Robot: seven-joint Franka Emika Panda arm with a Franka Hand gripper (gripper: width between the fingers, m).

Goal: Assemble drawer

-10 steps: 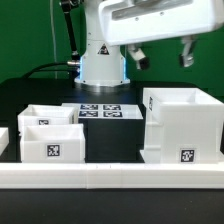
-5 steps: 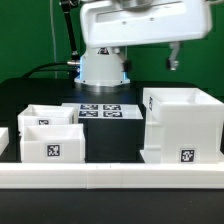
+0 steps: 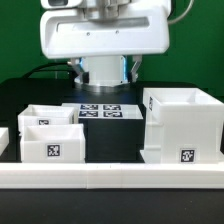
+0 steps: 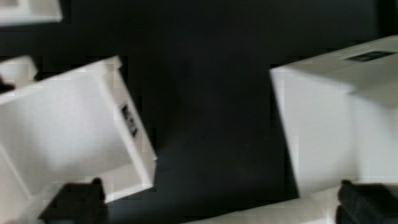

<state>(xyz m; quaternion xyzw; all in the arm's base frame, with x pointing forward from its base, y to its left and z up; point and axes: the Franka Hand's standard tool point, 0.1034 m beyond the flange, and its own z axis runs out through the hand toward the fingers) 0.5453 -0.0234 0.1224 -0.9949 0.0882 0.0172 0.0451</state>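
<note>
The drawer's large boxy housing stands on the black table at the exterior view's right. Two open-top trays sit at the left, one in front and one behind it. My arm's white hand hangs high above the table's middle; its fingers are not clear in this view. In the wrist view my gripper is open and empty, with dark fingertips wide apart. It is above the black gap between a tray and the housing, touching neither.
The marker board lies flat behind the gap, in front of the robot's base. A long white border rail runs along the table's front edge. Black cables trail at the back left.
The hand has swung from the upper right toward the exterior view's left and now sits over the middle. The housing and trays have not moved.
</note>
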